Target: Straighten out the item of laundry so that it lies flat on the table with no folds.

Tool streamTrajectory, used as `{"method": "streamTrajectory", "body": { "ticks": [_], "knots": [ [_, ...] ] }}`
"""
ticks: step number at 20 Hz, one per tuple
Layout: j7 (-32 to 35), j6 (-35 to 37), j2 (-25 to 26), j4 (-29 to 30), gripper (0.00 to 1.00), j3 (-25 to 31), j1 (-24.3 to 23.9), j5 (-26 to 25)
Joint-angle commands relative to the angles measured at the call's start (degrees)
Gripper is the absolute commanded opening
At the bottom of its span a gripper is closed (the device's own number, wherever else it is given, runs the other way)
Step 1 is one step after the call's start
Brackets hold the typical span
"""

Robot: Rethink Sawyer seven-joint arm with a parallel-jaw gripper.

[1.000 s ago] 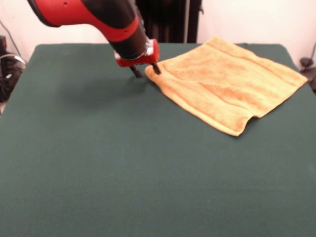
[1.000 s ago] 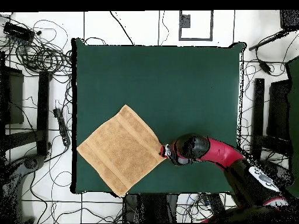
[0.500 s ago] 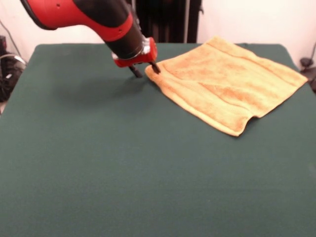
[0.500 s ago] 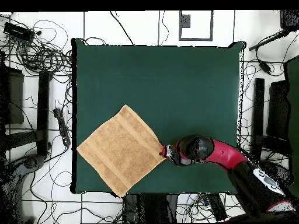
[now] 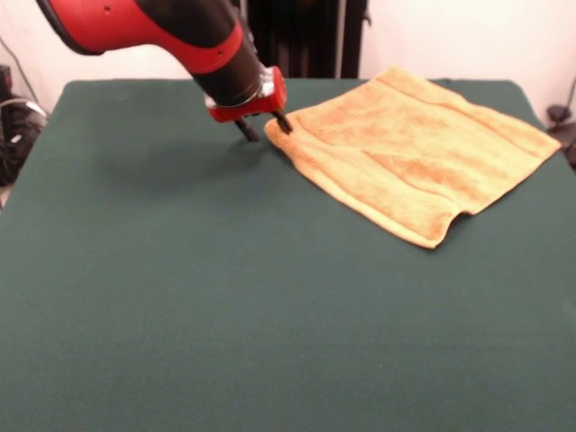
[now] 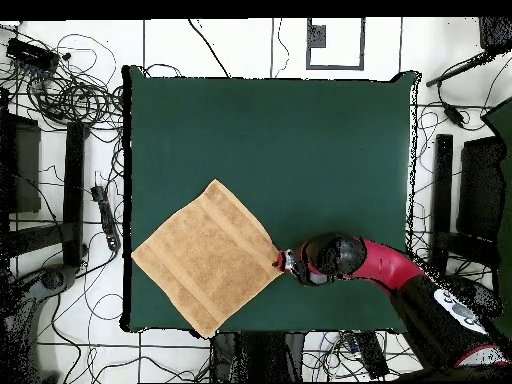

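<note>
The item of laundry point(image 5: 414, 153), a golden-orange towel, lies spread out at the far right of the green table point(image 5: 180, 297). Its near edge curls up slightly at one corner point(image 5: 447, 227). My gripper point(image 5: 265, 128) is low at the towel's left corner, open. One finger point(image 5: 283, 123) rests at the corner's edge and the other point(image 5: 245, 131) stands over bare table. From overhead the towel point(image 6: 205, 258) sits as a diamond near the table's lower left edge, with the gripper point(image 6: 284, 262) at its right corner.
Cables point(image 6: 70, 95) and black stands point(image 6: 72, 190) crowd the floor around the table point(image 6: 300, 140). The towel's far corners reach close to the table's edge. The red arm point(image 6: 385, 265) crosses the table's lower right corner.
The arm drew back slightly over the last second, and the gripper stayed at the towel's corner. The towel has not moved.
</note>
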Motion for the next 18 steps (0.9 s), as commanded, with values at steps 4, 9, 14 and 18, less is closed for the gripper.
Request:
{"method": "streamTrajectory", "body": {
  "ticks": [4,9,14,18],
  "knots": [
    [0.38,-18.47,9.81,-12.46,1.0,-16.41,-3.0,-25.06],
    [5.37,-20.43,9.18,-11.64,1.0,-18.42,0.67,-27.51],
    [11.67,-20.78,8.81,-9.87,1.0,-20.16,4.7,-26.8],
    [16.28,-21.51,8.85,-9.26,1.0,-22.78,8.79,-25.64]
  ]
}}
